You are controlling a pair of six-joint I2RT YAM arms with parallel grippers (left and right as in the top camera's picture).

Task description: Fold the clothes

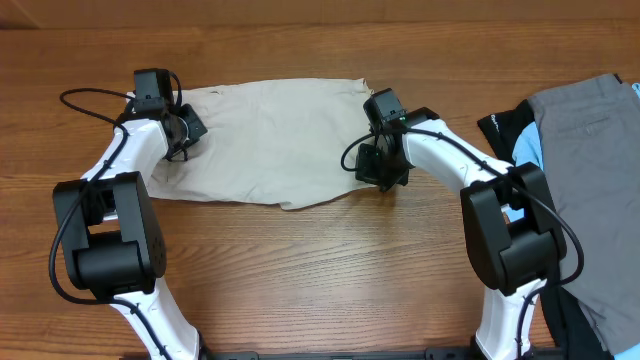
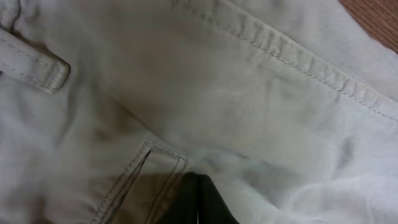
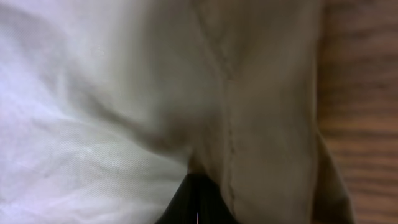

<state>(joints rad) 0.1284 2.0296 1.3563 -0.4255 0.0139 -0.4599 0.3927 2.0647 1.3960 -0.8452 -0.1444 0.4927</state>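
The clothes (image 1: 280, 140), a pale beige pair of shorts, lie spread flat across the far middle of the wooden table (image 1: 330, 270). My left gripper (image 1: 190, 128) sits at their left end. In the left wrist view its black fingers (image 2: 198, 186) are pressed together, pinching fabric (image 2: 217, 93) beside a stitched pocket corner, with a belt loop (image 2: 43, 71) farther off. My right gripper (image 1: 384, 170) is at the shorts' right edge. In the right wrist view its jaws (image 3: 198, 186) are shut on bunched cloth (image 3: 93, 124) next to a seam.
At the right edge lie grey trousers (image 1: 590, 170) with a light-blue garment (image 1: 527, 147) and a black one (image 1: 500, 128) tucked beside them. Both arm bases stand at the near edge. Bare wood (image 3: 360, 93) shows beyond the shorts' right edge.
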